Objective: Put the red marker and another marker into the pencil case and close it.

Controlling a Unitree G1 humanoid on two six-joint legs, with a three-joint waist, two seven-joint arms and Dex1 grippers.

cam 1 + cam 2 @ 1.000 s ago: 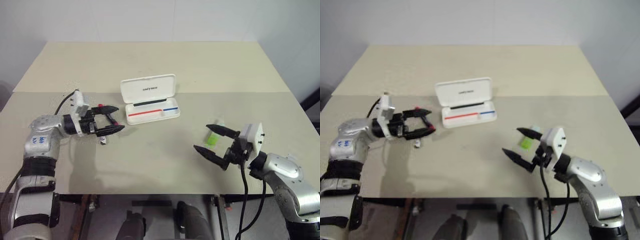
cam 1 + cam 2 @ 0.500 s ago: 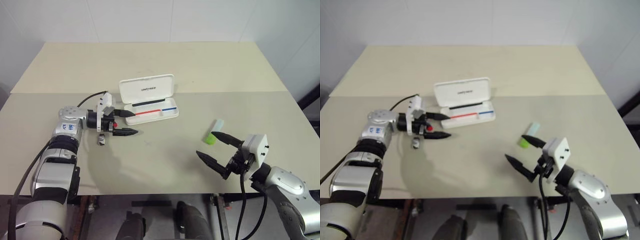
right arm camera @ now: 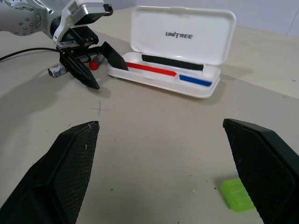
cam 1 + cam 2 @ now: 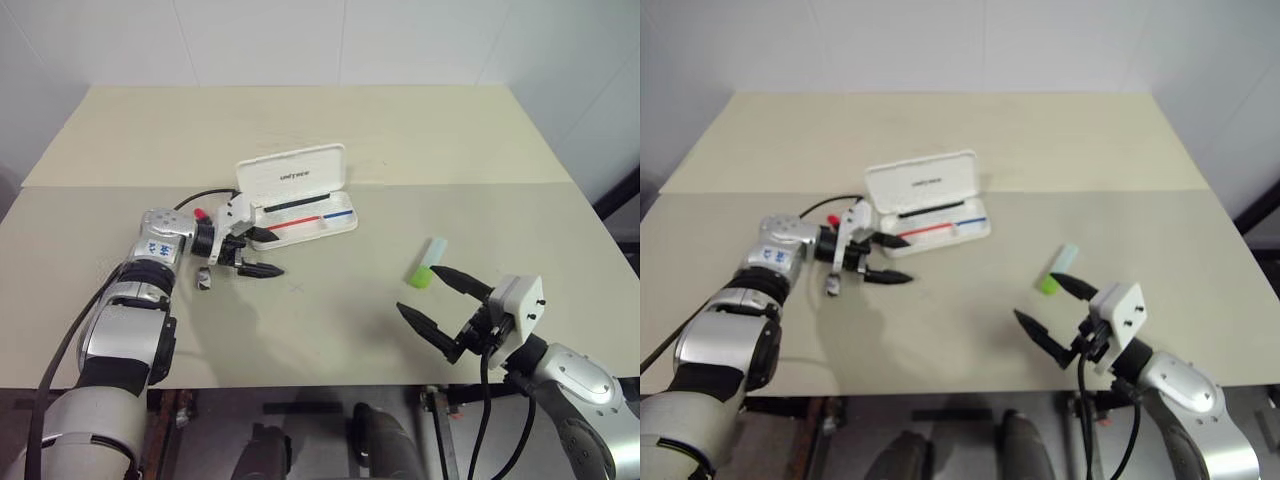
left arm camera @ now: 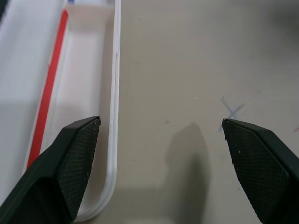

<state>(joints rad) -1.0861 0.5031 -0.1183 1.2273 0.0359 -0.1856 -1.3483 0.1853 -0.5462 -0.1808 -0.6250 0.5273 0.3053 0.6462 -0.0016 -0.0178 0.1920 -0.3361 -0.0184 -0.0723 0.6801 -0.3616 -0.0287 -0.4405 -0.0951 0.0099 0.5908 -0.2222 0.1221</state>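
Red marker (image 4: 201,214) mostly behind left arm

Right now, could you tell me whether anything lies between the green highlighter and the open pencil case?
Nothing visible does: bare table separates the green highlighter from the open pencil case.

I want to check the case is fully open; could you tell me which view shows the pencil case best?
The right wrist view: the pencil case shows whole, lid upright. The eye views show it farther off; the left wrist view has one tray corner.

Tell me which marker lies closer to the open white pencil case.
The short red-capped marker, beside the case's left end by the left gripper; the light-green highlighter lies well off to its right.
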